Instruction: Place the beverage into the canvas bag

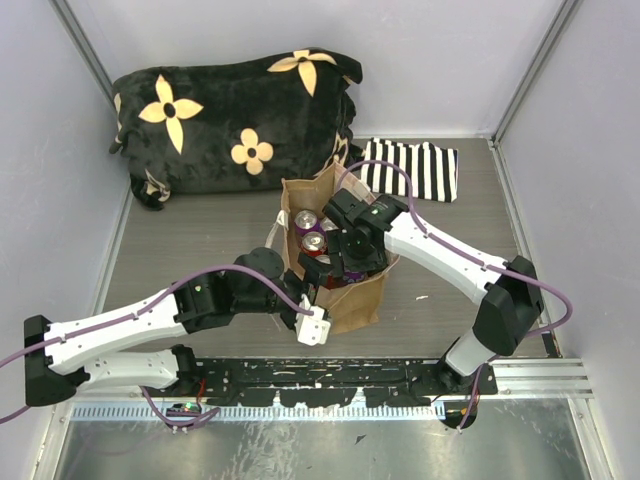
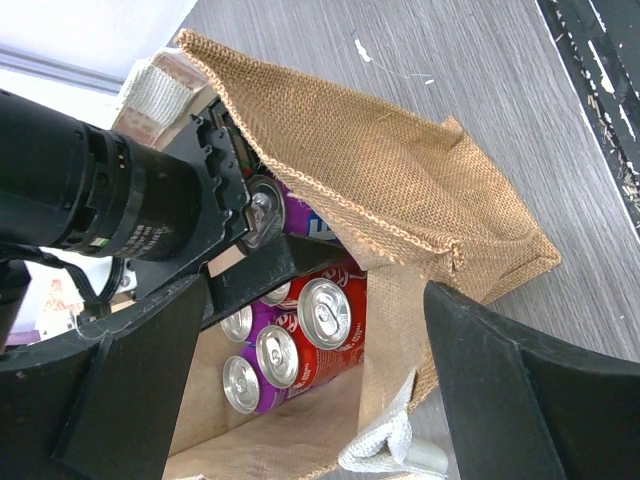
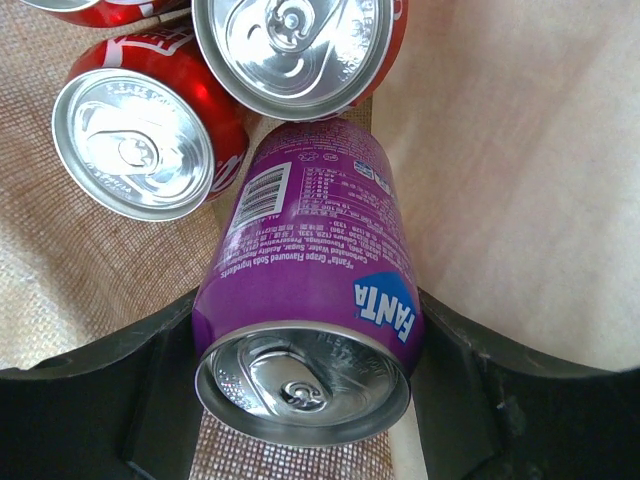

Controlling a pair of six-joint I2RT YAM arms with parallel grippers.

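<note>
Right gripper point(image 3: 305, 385) is clenched on a purple aluminium Fanta grape can point(image 3: 300, 250), held low inside the tan woven jute tote bag point(image 1: 352, 300). Just ahead of its fingers, red soda cans point(image 3: 130, 140) crowd the held can's far end.

Judged nearly done. Left to do: seat the can, let go, lift clear.

Left gripper point(image 1: 312, 325) is spread wide at the bag's near rim, grasping nothing.

Beyond the right gripper, outside the bag: black flowered plush blanket point(image 1: 230, 120) and black-and-white striped cloth point(image 1: 415, 168). The tight gap among the cans is the only obstacle.

I see robot lab cell: plain white walls point(image 1: 40, 180) boxing in grey table point(image 1: 190, 250), black bolted rail point(image 1: 250, 372) at near edge, purple cables point(image 1: 568, 298) loose.
</note>
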